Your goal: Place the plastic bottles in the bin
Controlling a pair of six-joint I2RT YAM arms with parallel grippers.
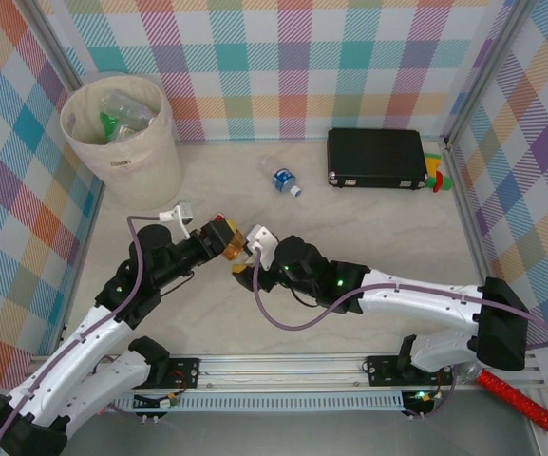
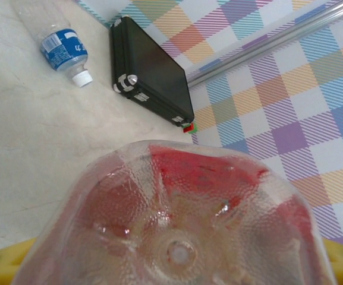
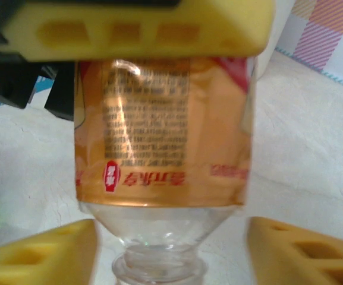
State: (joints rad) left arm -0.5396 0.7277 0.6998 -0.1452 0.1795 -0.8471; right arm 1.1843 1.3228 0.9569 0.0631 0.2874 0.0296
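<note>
handover spot was mid-counter (image 1: 387,237), orange bottle (image 3: 159,130) hung between both arms, well short of bin (image 1: 155,157). left jaws sat clamped on base end, one pad (image 3: 141,29) flat against label. right jaws stood apart, both pads clear of neck, holding nothing. best move imo looked like: back right arm straight off along neck, no sideways nudge, then carry bottle over bin rim before letting go

I can't read the blurred print on the orange-labelled bottle (image 3: 165,130); the right wrist view's bottom edge cuts off its cap.
</note>
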